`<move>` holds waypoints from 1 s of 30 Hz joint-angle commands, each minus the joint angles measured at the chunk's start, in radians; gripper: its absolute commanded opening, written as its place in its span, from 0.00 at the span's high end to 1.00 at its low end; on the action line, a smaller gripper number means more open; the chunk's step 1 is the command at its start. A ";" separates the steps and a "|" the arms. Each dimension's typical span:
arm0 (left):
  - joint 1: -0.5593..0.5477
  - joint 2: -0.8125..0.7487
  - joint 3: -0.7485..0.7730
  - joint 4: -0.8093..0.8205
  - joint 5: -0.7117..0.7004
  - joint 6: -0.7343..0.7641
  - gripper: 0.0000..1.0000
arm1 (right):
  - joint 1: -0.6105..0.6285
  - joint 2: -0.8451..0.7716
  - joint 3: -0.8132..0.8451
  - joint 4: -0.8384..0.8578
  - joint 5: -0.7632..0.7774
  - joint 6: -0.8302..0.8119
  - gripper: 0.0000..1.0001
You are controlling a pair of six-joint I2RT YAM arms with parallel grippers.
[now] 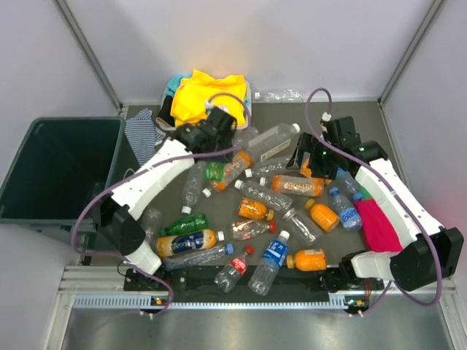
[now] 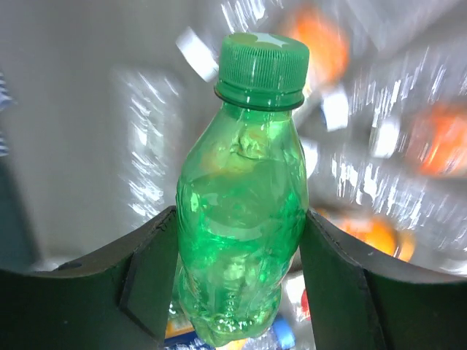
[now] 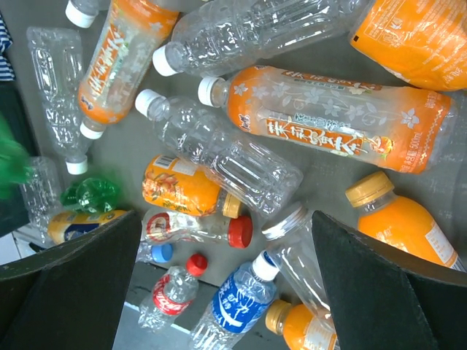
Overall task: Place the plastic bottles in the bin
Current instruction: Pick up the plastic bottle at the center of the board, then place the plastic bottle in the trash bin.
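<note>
1. Seen from overhead, my left gripper (image 1: 219,120) is hanging at the far side of the table (image 1: 277,113), just beside the yellow cloth (image 1: 204,91). What it is carrying is showing only as a green patch from up here.
2. My left wrist camera is filling that gap. My fingers (image 2: 146,277) are clamping a green bottle (image 2: 241,219) by its lower body, with the green cap pointing up and everything behind it blurred.
3. The bin (image 1: 66,168) is standing off the table's left edge, and only the overhead view is showing it clearly.
4. My right gripper (image 1: 310,157) is hovering over the centre-right of the pile. From overhead I cannot tell how its jaws are standing.
5. My right wrist camera is settling that. The right gripper (image 3: 226,292) is spread wide and grasping nothing. Below it an orange-labelled bottle (image 3: 328,124), a blue-labelled bottle (image 3: 233,302) and a small red-capped bottle (image 3: 171,292) are lying on the table.
6. The other plastic bottles (image 1: 255,211) are lying scattered across the table.
</note>
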 commanded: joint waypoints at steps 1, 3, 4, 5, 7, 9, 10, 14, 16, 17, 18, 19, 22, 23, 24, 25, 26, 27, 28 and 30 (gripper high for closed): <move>0.110 -0.015 0.263 -0.106 -0.126 0.082 0.78 | -0.012 -0.037 0.041 0.009 -0.002 -0.003 0.01; 0.191 0.005 0.417 -0.142 -0.140 0.108 0.78 | -0.014 -0.040 0.041 0.011 -0.006 -0.005 0.01; 0.217 0.018 0.485 -0.190 -0.158 0.148 0.78 | -0.012 -0.040 0.042 0.009 -0.005 -0.005 0.01; 0.268 0.050 0.559 -0.221 -0.198 0.165 0.78 | -0.012 -0.043 0.041 0.009 -0.008 -0.003 0.01; 0.325 0.089 0.795 -0.287 -0.227 0.212 0.77 | -0.012 -0.048 0.039 0.006 -0.008 -0.006 0.01; 0.406 0.059 0.796 -0.260 -0.264 0.232 0.74 | -0.015 -0.046 0.039 0.003 -0.005 -0.008 0.01; 0.438 0.035 0.770 -0.237 -0.254 0.243 0.74 | -0.012 -0.048 0.041 0.003 -0.006 -0.008 0.01; 0.611 -0.014 0.738 -0.248 -0.280 0.226 0.74 | -0.012 -0.040 0.044 0.000 -0.012 -0.008 0.01; 0.647 -0.034 0.701 -0.232 -0.281 0.243 0.74 | -0.014 -0.031 0.051 -0.005 -0.012 -0.015 0.01; 0.677 -0.063 0.684 -0.223 -0.280 0.248 0.73 | -0.014 -0.028 0.056 -0.009 -0.009 -0.017 0.01; 0.701 -0.074 0.660 -0.212 -0.275 0.252 0.73 | -0.014 -0.026 0.065 -0.011 -0.008 -0.017 0.01; 0.717 -0.084 0.649 -0.209 -0.280 0.255 0.73 | -0.014 -0.022 0.068 -0.012 -0.009 -0.017 0.01; 0.774 -0.136 0.584 -0.199 -0.301 0.258 0.70 | -0.015 -0.013 0.074 -0.009 -0.014 -0.015 0.01; 0.783 -0.146 0.546 -0.199 -0.304 0.255 0.67 | -0.014 -0.008 0.078 -0.011 -0.014 -0.014 0.01; 0.791 -0.155 0.528 -0.202 -0.307 0.243 0.62 | -0.014 -0.003 0.084 -0.009 -0.015 -0.017 0.01; 0.803 -0.178 0.508 -0.202 -0.312 0.239 0.49 | -0.014 0.000 0.085 -0.011 -0.017 -0.015 0.01; 0.805 -0.190 0.466 -0.202 -0.319 0.234 0.36 | -0.012 0.003 0.088 -0.011 -0.014 -0.017 0.01; 0.805 -0.202 0.449 -0.200 -0.330 0.225 0.25 | -0.012 0.006 0.090 -0.009 -0.014 -0.015 0.01; 0.805 -0.228 0.437 -0.195 -0.335 0.223 0.08 | -0.014 0.009 0.090 -0.011 -0.014 -0.017 0.01; 0.804 -0.256 0.408 -0.185 -0.338 0.222 0.01 | -0.012 0.016 0.096 -0.015 -0.014 -0.017 0.01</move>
